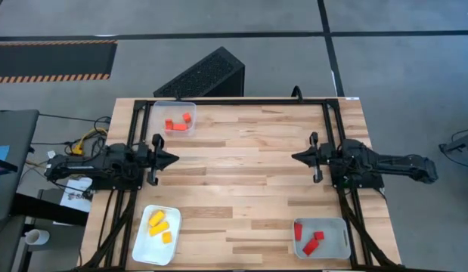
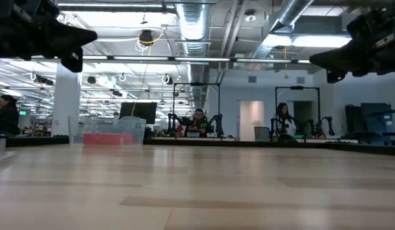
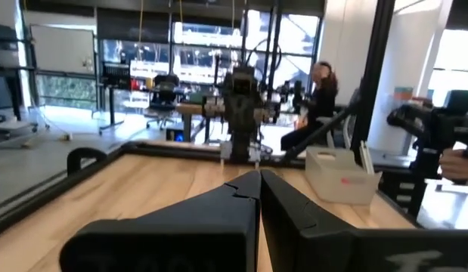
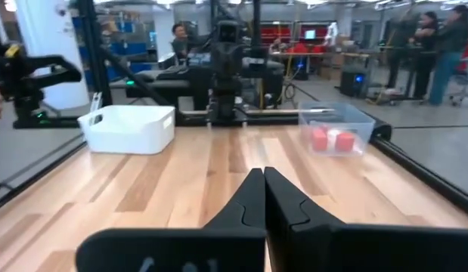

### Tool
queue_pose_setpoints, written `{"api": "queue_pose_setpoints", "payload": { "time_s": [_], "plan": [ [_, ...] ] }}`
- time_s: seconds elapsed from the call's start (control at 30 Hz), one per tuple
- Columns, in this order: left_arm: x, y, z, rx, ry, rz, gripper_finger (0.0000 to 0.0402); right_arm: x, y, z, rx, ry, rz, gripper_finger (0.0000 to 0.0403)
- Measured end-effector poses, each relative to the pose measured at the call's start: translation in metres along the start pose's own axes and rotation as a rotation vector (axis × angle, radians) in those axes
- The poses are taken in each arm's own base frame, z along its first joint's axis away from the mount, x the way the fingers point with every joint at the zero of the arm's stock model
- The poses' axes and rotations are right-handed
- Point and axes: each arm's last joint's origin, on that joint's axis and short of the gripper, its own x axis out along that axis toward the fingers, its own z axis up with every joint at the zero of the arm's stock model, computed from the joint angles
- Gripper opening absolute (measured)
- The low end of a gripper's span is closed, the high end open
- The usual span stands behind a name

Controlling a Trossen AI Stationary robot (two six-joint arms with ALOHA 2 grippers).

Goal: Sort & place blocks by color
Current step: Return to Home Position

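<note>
Homing looked done, nothing left to move: blocks (image 1: 156, 220) lay in trays (image 1: 142, 251); left gripper (image 1: 173, 159) and right gripper (image 1: 295, 157) hung empty, fingers pressed together.

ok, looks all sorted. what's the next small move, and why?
Probably nothing beyond parking both arms. Orange blocks lie in the clear tray, yellow blocks in the white tray, red blocks in the gray tray; no block shows loose on the table. The left gripper and right gripper are shut, empty, facing each other at the table's sides.
</note>
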Motion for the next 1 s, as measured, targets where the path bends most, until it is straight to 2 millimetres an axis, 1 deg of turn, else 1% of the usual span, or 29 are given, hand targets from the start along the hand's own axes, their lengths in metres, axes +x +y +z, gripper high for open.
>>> {"api": "queue_pose_setpoints", "payload": {
  "time_s": [0.13,0.27,0.37,0.47,0.57,0.8,1.0],
  "plan": [
    [0.0,0.0,-0.003,0.003,0.034,-0.005,0.0,0.0,-0.003,-0.002,0.048,0.018,-0.08,0.0009],
    [0.0,-0.002,-0.007,0.002,0.075,-0.09,0.0,-0.001,-0.006,-0.007,0.122,0.061,-0.158,0.0021],
    [-0.001,-0.004,-0.008,-0.002,0.094,-0.157,0.0,-0.001,-0.006,-0.009,0.148,0.081,-0.168,0.0032],
    [-0.001,-0.005,-0.008,-0.003,0.09,-0.186,0.0,-0.001,-0.006,-0.01,0.149,0.094,-0.165,0.0039],
    [-0.001,-0.004,-0.008,-0.001,0.091,-0.152,0.0,-0.001,-0.006,-0.011,0.149,0.097,-0.165,0.0042],
    [-0.001,0.002,-0.011,-0.009,0.105,0.029,0.0,-0.001,-0.006,-0.011,0.149,0.102,-0.166,0.0042],
    [0.0,0.002,-0.011,0.008,0.103,0.037,0.0,-0.001,-0.006,-0.011,0.149,0.104,-0.166,0.0042]
  ]
}}
